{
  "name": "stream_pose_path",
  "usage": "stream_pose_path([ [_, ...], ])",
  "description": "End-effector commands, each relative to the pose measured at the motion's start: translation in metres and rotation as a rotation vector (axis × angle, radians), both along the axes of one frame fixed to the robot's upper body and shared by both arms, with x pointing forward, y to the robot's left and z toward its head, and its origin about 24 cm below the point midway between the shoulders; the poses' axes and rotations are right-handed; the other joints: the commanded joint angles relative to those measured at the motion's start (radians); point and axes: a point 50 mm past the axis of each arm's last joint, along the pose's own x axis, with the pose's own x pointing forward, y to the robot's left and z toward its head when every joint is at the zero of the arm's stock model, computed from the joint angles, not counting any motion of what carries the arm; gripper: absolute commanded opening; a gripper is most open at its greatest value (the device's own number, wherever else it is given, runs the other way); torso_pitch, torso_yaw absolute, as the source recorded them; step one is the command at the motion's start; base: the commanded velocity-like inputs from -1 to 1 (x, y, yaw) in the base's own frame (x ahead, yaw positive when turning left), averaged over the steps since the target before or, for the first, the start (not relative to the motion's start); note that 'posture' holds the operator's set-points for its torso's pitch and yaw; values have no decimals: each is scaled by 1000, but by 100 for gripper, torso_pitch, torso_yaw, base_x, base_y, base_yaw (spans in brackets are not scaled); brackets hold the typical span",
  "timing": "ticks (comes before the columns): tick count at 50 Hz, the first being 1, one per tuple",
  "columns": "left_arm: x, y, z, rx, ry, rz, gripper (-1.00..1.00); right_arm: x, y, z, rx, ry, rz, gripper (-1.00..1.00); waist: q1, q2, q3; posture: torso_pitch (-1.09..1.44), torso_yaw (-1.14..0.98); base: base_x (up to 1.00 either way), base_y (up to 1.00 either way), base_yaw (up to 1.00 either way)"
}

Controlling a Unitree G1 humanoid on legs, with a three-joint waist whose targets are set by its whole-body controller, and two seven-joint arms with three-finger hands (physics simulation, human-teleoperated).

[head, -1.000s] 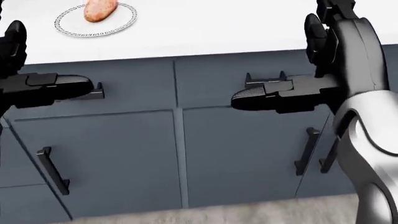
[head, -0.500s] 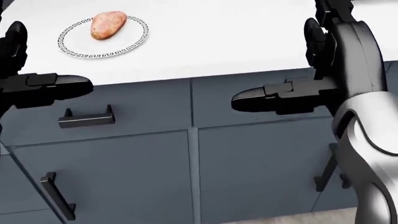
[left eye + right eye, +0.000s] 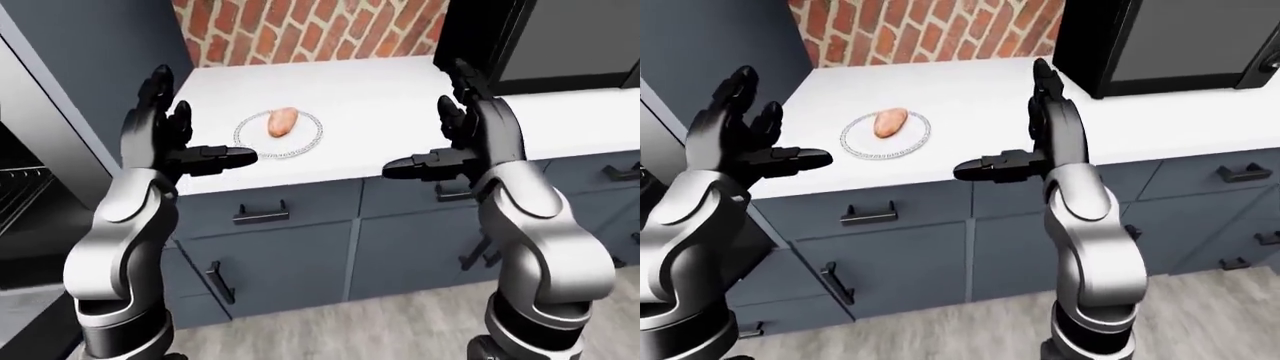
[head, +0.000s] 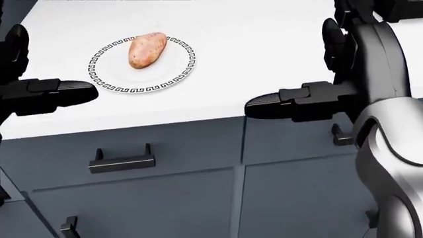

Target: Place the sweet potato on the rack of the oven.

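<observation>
The sweet potato (image 4: 147, 49) lies on a white plate with a black patterned rim (image 4: 109, 79) on the white counter (image 4: 251, 54). It also shows in the left-eye view (image 3: 284, 121). My left hand (image 3: 165, 139) is open and empty, held up at the counter's near edge, left of the plate. My right hand (image 3: 450, 135) is open and empty, held up right of the plate. The open oven with its wire rack (image 3: 15, 195) is at the left edge of the left-eye view.
Dark blue cabinets with drawer handles (image 4: 122, 161) run below the counter. A black microwave (image 3: 1160, 41) stands on the counter at the right. A brick wall (image 3: 300, 30) rises behind it. A tall dark cabinet panel (image 3: 90, 67) stands at the left.
The whole head view has shifted: the counter, plate and sweet potato have slid down and to the right, so the camera has moved. Both hands keep their places in the view, open.
</observation>
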Motion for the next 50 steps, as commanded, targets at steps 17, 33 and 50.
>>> stream_pose_path([
  [17, -2, -3, 17, 11, -84, -12, 100, -1, 0, 11, -6, -64, -3, 100, -25, 49, -15, 0, 0, 19, 18, 0],
  [33, -3, -3, 18, 10, -86, -13, 100, -2, 2, 11, -7, -68, 5, 100, 14, -75, -24, 0, 0, 18, 1, 0],
  [50, -4, -6, 17, 11, -86, -15, 100, -2, 0, 10, -7, -75, 6, 100, -6, -7, -29, 0, 0, 0, 0, 0],
])
